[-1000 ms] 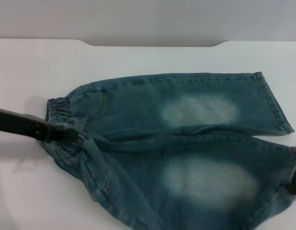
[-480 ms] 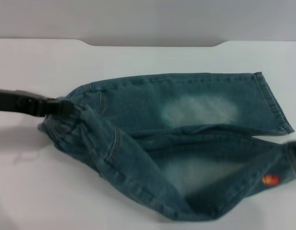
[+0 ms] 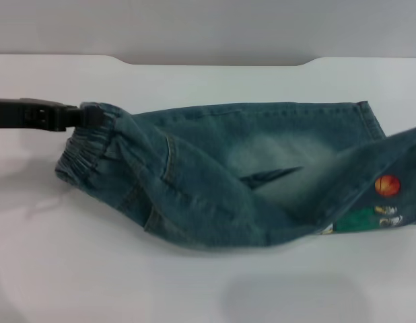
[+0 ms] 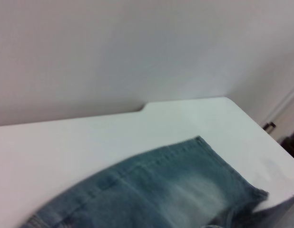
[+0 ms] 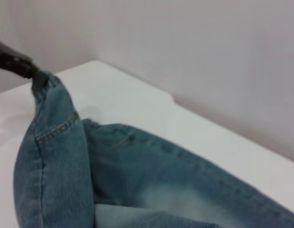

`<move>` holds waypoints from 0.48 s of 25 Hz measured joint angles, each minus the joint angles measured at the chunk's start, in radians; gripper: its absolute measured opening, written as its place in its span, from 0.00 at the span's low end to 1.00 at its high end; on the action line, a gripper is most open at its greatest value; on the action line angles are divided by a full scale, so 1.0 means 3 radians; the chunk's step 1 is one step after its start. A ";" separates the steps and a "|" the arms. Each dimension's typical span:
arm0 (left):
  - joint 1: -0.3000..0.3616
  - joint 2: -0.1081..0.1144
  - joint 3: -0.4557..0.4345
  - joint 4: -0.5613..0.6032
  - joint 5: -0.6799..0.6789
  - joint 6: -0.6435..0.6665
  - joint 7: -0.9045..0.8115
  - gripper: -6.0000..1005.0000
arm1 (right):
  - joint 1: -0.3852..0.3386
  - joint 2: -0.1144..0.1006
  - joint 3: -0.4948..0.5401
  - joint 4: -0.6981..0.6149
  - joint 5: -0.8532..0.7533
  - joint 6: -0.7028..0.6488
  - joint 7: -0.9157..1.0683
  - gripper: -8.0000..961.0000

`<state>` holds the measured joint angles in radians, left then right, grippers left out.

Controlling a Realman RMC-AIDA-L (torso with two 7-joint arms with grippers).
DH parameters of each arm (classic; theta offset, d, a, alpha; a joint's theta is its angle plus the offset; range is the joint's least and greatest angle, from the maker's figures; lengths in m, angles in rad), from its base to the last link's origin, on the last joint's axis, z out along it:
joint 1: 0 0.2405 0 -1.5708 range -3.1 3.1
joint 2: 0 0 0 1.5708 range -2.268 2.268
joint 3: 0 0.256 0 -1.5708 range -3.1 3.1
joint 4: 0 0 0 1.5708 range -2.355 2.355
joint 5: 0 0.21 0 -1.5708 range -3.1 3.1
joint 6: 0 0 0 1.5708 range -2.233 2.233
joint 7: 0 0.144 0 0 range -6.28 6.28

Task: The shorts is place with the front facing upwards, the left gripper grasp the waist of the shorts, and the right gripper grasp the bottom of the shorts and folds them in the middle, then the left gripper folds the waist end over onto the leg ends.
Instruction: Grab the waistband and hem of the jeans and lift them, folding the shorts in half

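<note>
My left gripper point(image 3: 87, 116) reached in from the left edge of the white table point(image 3: 194, 282), its fingers clenched on the waist of the shorts point(image 3: 83, 151) and lifting one corner of the ruffled band clear of the surface. The right wrist view showed the same pinch from farther off, denim hanging below the black fingertips point(image 5: 38, 78). The shorts point(image 3: 215, 175) lay across the middle of the table, the near leg raised and carried over the far one, its underside turned up with an orange cartoon patch point(image 3: 388, 185) showing. At the right edge that leg ran out of the head view, so my right gripper was not visible and I could not tell its grip. The far leg's hemmed cuff point(image 3: 371, 121) lay flat.
</note>
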<state>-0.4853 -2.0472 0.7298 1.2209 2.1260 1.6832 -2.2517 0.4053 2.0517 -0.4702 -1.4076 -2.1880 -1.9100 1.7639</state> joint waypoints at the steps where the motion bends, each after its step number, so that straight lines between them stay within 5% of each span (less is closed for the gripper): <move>1: 0.0003 0.0001 0.0001 -0.0007 -0.0001 -0.0050 -0.0011 0.14 | -0.0002 0.0006 0.0025 0.0001 0.0009 0.0033 -0.0010 0.02; 12: 0.0061 0.0005 0.0001 -0.0026 0.0023 -0.0471 -0.0044 0.15 | -0.0077 0.0021 0.0139 0.0024 0.0252 0.0386 -0.0025 0.02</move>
<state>-0.4671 -2.0458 0.7301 1.2133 2.1329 1.5420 -2.2647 0.3821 2.0580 -0.4284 -1.4004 -2.1124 -1.7941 1.7563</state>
